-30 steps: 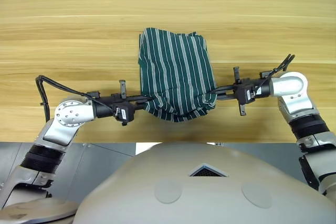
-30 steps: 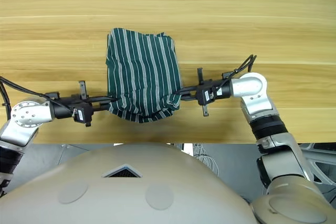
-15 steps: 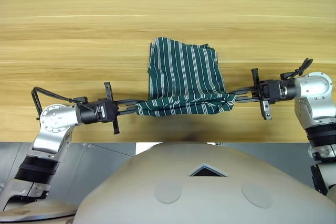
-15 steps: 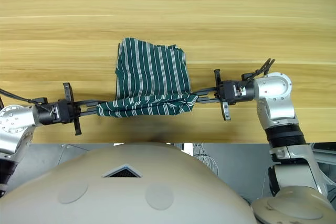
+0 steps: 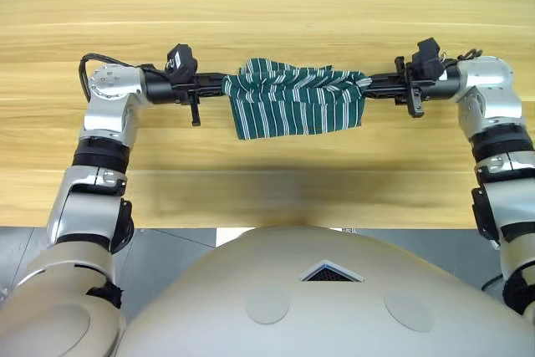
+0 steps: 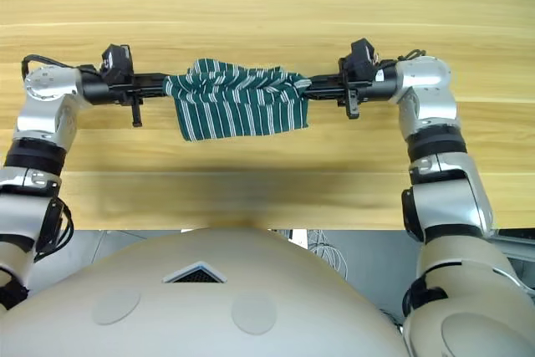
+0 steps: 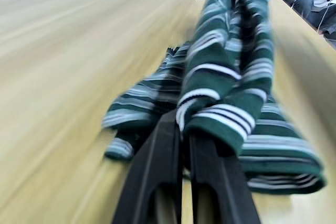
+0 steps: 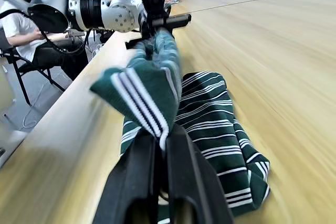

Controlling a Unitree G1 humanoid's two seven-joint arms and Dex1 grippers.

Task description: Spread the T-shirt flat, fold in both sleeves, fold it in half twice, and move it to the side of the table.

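Note:
The green T-shirt [image 5: 294, 104] with white stripes hangs bunched and stretched between my two grippers above the wooden table [image 5: 267, 6]. My left gripper [image 5: 226, 84] is shut on the T-shirt's left end, its fingers [image 7: 168, 182] pinching the striped cloth [image 7: 231, 77]. My right gripper [image 5: 365, 84] is shut on the right end, where the fabric [image 8: 152, 93] drapes over its closed fingers [image 8: 157, 177]. The lower part of the shirt lies on the tabletop [image 8: 220, 124]. Both arms are raised and spread apart at about the same height.
The table's near edge [image 5: 167, 225] runs just in front of me, with grey floor below it. Bare wood lies all around the shirt.
Both grippers have lifted and carried the T-shirt's near edge away from me over the rest of the shirt; it now hangs bunched between them farther out over the table.

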